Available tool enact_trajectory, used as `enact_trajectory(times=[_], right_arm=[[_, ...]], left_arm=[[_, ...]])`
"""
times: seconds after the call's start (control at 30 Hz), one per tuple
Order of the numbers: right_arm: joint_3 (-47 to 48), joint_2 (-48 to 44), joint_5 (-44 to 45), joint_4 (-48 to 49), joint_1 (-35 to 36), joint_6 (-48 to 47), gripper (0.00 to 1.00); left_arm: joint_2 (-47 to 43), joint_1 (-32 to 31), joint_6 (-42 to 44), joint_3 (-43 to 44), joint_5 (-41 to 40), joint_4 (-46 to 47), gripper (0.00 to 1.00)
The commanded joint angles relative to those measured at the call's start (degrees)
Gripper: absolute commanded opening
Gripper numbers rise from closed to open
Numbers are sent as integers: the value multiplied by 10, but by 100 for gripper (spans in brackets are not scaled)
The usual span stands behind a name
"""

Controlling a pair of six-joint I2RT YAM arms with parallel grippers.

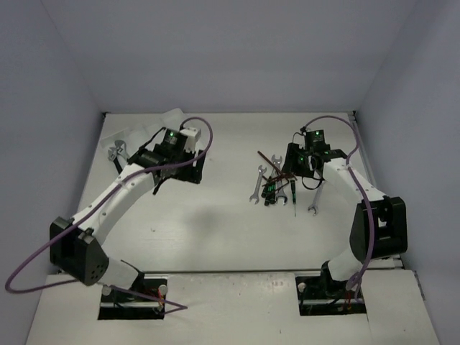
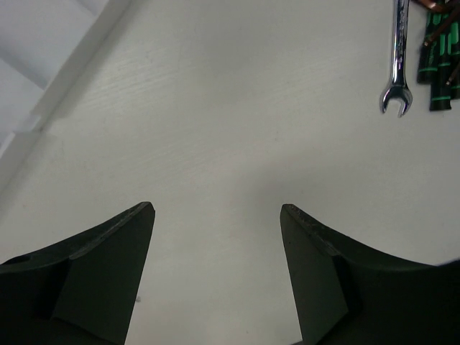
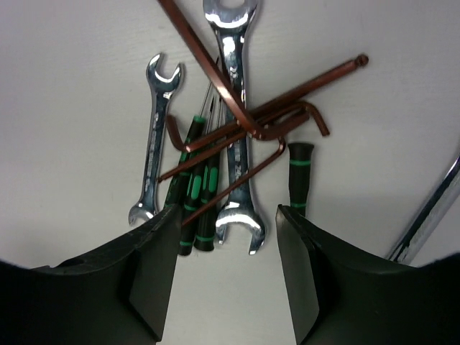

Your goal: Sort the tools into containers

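The tools lie in a pile (image 1: 273,187) on the white table, right of centre. In the right wrist view a large silver wrench (image 3: 236,129), a small silver wrench (image 3: 154,144), brown hex keys (image 3: 287,108) and black screwdrivers with green marks (image 3: 194,187) overlap. One more screwdriver (image 3: 300,176) lies beside them. My right gripper (image 3: 228,215) is open just above the near end of the pile (image 1: 289,172). My left gripper (image 2: 217,208) is open and empty over bare table (image 1: 195,171). The white tray (image 1: 133,136) sits at the far left, partly hidden by my left arm.
A separate silver wrench (image 1: 316,198) lies right of the pile; its shaft shows at the right wrist view's edge (image 3: 431,208). A silver tool (image 1: 115,152) lies by the tray. The left wrist view shows a wrench (image 2: 397,57) and screwdrivers (image 2: 440,57) far ahead. Walls enclose the table.
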Motion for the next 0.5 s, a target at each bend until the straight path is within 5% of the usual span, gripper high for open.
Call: enact_trajectory(times=[0.0,0.47], right_arm=[[78,77,28,27,3,-53,53],[159,235,-4,25,32,-180,49]], left_arm=[[-88,-3,-52,-33,4,-26,68],[-166,-4,-106,-105,32,-38,68]])
